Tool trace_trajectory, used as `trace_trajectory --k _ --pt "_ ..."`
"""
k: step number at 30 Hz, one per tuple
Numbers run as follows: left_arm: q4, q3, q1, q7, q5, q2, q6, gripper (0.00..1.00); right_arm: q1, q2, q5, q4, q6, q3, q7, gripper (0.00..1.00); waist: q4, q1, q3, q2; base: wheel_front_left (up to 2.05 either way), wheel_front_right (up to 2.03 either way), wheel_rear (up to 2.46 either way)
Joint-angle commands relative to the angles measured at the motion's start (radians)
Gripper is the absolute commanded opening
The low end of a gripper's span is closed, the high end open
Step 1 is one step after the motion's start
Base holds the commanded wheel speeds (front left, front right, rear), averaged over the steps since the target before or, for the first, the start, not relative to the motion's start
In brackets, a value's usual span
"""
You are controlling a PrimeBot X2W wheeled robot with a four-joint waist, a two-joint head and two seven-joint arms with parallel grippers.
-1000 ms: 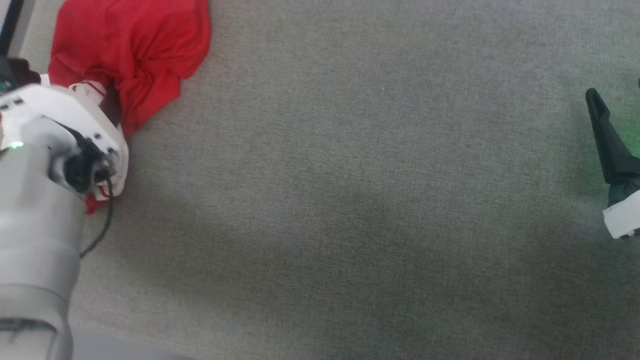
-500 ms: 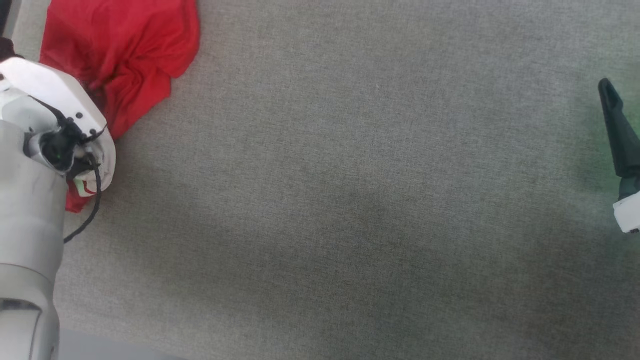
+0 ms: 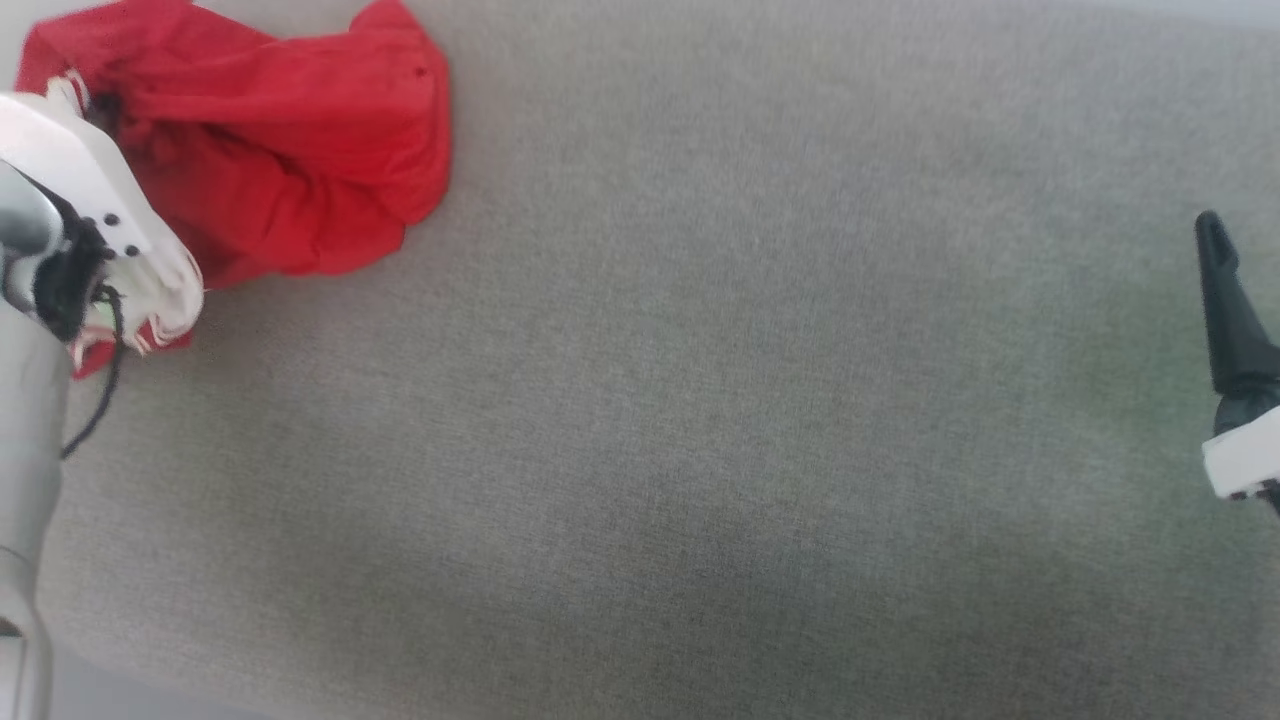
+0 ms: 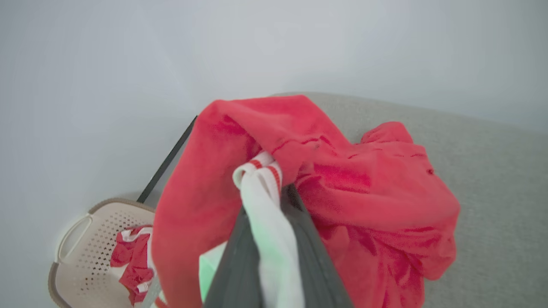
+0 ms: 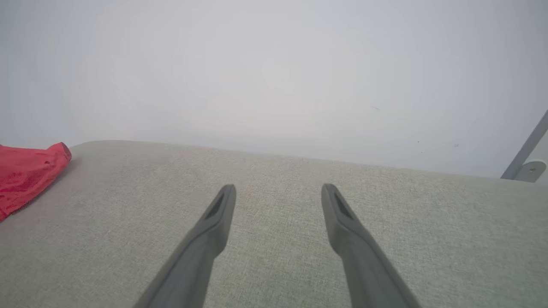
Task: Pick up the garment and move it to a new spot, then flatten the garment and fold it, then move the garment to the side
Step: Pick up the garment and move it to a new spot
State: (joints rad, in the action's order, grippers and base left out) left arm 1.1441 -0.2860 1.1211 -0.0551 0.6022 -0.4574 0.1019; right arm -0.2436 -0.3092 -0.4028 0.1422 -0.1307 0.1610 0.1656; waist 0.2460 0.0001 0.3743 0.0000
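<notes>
Left wrist view: left claw (image 4: 269, 199) pinched shut on white striped trim of the garment (image 4: 368, 188), probably a firm edge for lifting. Garment bunched at counter's (image 3: 700, 400) far-left corner. Right claw (image 5: 278, 192) spread wide, empty, well apart.

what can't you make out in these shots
- left gripper: in the head view its white wrist casing hides the fingers
- garment: bunched up, full shape hidden in all views
- basket: left wrist view, cut by the bottom edge, partly behind the garment
- right gripper: cut by head view's right edge
</notes>
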Motion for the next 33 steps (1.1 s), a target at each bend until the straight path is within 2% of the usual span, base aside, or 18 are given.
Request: trace_trajectory --k 1,7,12,17,24,29,33 --pt "-0.023 -0.010 0.010 0.005 -0.015 -0.016 0.005 0.00 0.017 0.013 0.002 -0.008 0.000 -0.001 -0.011 1.00 -0.004 -0.0001 -0.052 0.0000 0.00 0.00 0.00" --pt "-0.171 -0.045 0.009 -0.040 -0.033 -0.065 0.015 0.00 0.048 0.058 0.003 -0.029 0.000 0.029 -0.036 1.00 -0.020 -0.0001 -0.120 0.0000 0.00 0.00 0.00" --pt "-0.319 -0.057 -0.018 -0.109 -0.039 -0.097 -0.004 0.00 0.073 0.084 0.000 -0.041 0.000 0.044 -0.054 1.00 -0.036 -0.0001 -0.157 0.0000 0.00 0.00 0.00" --pt "-0.583 -0.059 -0.082 -0.240 -0.022 -0.135 -0.057 0.00 0.095 0.114 0.004 -0.046 0.000 0.051 -0.068 1.00 -0.071 -0.0001 -0.190 0.0000 0.00 0.00 0.00" --pt "-0.985 -0.077 -0.214 -0.415 -0.024 -0.187 -0.159 0.00 0.087 0.139 -0.001 -0.060 0.000 0.048 -0.089 1.00 -0.156 -0.0001 -0.197 0.0000 0.00 0.00 0.00" --pt "-1.208 -0.114 -0.272 -0.505 -0.032 -0.182 -0.209 0.00 0.073 0.150 -0.008 -0.074 0.000 0.034 -0.106 1.00 -0.246 -0.0001 -0.181 0.0000 0.00 0.00 0.00" --pt "-1.305 -0.158 -0.276 -0.555 -0.039 -0.161 -0.222 0.00 0.064 0.158 -0.014 -0.090 0.000 0.027 -0.123 1.00 -0.315 -0.0001 -0.163 0.0000 0.00 0.00 0.00"
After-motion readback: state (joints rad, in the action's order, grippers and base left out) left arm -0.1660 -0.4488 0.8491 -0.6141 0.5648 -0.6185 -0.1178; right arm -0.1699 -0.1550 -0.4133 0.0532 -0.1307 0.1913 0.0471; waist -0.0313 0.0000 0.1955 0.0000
